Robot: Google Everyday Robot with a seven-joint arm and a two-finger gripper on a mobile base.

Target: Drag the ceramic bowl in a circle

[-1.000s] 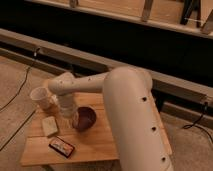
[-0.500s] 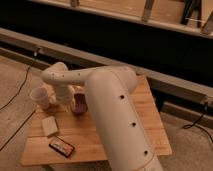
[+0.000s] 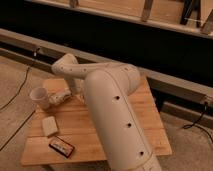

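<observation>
**Arm covers the middle of the tabletop; pincer and bowl out of your sight**

Your pincer is not visible from this camera. It sits shut somewhere behind or beneath the bend of the white arm [image 3: 107,107], so you cannot tell whether it is holding anything thin. The arm's upper link comes up from the bottom of the view as a thick white tube, turns at a rounded elbow [image 3: 66,67] near the back left of the tabletop [image 3: 145,122], and drops down toward the wood just right of the white cup [image 3: 40,97].

The ceramic bowl does not show anywhere either. If it is on the tabletop, the arm hides it, so you cannot say where it lies.

Just beside the cup, on its right and close under the elbow, you see a small pale object [image 3: 60,96] lying on its side; what it is cannot be made out. Nearer to you on the left part of the tabletop lies a pale flat block [image 3: 49,125], and in front of that, near the front left corner, a dark flat packet with a red edge [image 3: 62,147]. The two lie apart from each other and from the cup.

The tabletop is light wooden slats. It stands on a speckled floor [image 3: 17,75], where a dark cable [image 3: 20,87] runs along the left side. Behind it a long dark wall with a pale ledge [image 3: 30,40] crosses the view.
</observation>
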